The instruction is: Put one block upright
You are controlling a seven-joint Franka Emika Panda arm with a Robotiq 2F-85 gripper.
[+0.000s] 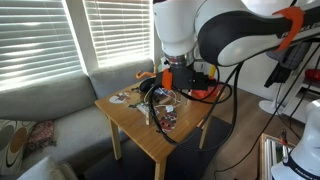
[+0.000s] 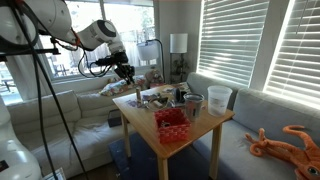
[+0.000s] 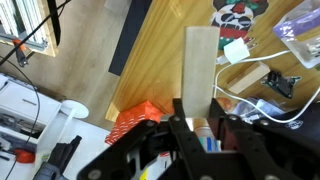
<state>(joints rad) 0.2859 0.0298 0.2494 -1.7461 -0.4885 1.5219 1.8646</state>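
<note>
Wrist view alone shows block (image 3: 202, 60) clamped in gripper (image 3: 200, 112), above wooden table (image 3: 160, 50)

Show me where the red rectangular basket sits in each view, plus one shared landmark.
In an exterior view: red rectangular basket at the table's right edge, just right of the tool.
In an exterior view: basket on the table's nearest corner.
Wrist view: basket lower left, at a table corner, left of the pale wooden block held in the tool.
Shared landmark: the light wooden square table.

Big round white robot arm (image 1: 182, 25) with black bands, orange ring (image 1: 291, 26), loose black cables (image 1: 233, 95), black gripper (image 3: 198, 125).
</note>
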